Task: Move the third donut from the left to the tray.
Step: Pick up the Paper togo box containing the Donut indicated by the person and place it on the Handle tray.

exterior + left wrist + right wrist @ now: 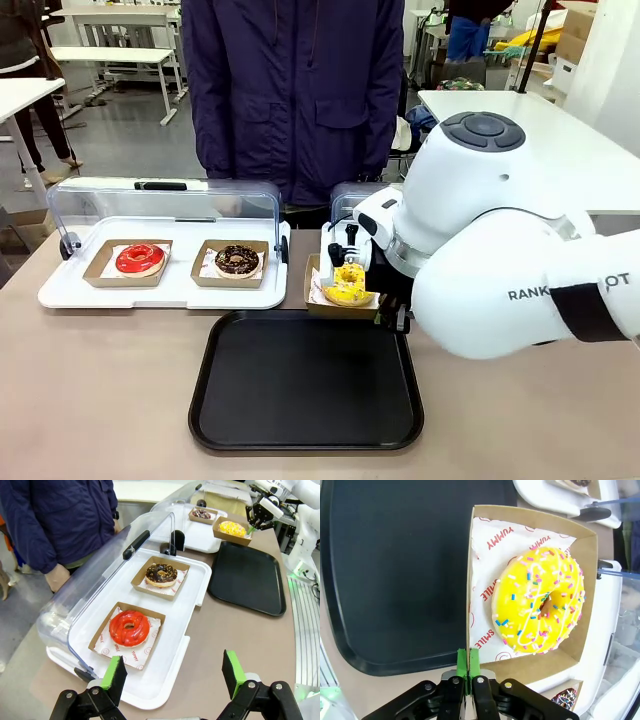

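Note:
The third donut from the left point(540, 600) has yellow icing with coloured sprinkles and sits in a brown cardboard holder point(577, 635). My right gripper point(468, 661) is shut on the holder's near wall. The front view has this donut point(348, 285) at the far right corner of the black tray point(305, 385), with the right gripper point(385, 310) at the holder's right end. From the left wrist, donut point(232, 528), right gripper point(252, 526) and tray point(247, 577) lie far off. My left gripper point(174, 680) stands open over the table with nothing between its pads.
A white tray point(160, 292) with a raised clear lid holds a red-iced donut point(140, 258) and a chocolate donut point(237, 260). A second white tray point(200, 536) holds another chocolate donut point(201, 513). A person in a dark blue jacket point(290, 90) stands at the far side.

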You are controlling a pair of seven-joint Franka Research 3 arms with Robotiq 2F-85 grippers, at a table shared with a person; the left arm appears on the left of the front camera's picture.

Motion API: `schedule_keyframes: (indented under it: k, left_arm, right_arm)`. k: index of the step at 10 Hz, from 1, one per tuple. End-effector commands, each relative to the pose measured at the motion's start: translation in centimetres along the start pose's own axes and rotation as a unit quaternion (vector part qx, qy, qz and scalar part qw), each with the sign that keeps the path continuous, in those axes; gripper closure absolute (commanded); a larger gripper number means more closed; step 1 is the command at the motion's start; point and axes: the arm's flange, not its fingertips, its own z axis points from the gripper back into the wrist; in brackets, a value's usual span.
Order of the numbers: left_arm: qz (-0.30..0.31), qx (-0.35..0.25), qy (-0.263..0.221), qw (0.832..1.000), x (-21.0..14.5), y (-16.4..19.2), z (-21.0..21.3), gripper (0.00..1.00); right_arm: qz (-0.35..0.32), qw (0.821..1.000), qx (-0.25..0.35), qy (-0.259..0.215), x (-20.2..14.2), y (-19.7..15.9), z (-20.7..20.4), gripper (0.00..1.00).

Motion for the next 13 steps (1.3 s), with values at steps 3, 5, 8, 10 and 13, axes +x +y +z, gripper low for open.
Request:
schedule_keyframes:
  k: [3, 5, 8, 10, 13]
  left_arm:
    - [-0.004, -0.004, 0.002, 1.0, 0.1, -0.3, 0.1, 0.0]
    - [-0.004, -0.004, 0.002, 1.0, 0.1, -0.3, 0.1, 0.0]
    - [-0.004, -0.004, 0.002, 1.0, 0.1, -0.3, 0.1, 0.0]
    - [-0.004, -0.004, 0.002, 1.0, 0.1, -0.3, 0.1, 0.0]
    - [-0.004, -0.004, 0.002, 1.0, 0.1, -0.3, 0.1, 0.0]
  right_arm:
    - [0.017, 1.0, 0.002, 0.0, 0.7, 1.8, -0.8, 0.98]
    - [0.005, 1.0, -0.004, -0.004, 1.5, 4.5, -1.2, 0.98]
    - [0.002, 1.0, -0.003, 0.006, 2.2, 7.5, -2.4, 0.98]
    - [0.004, 1.0, 0.003, 0.007, 2.0, 8.3, -3.6, 0.98]
    - [0.01, 1.0, 0.016, 0.013, 1.9, 9.3, -5.0, 0.98]
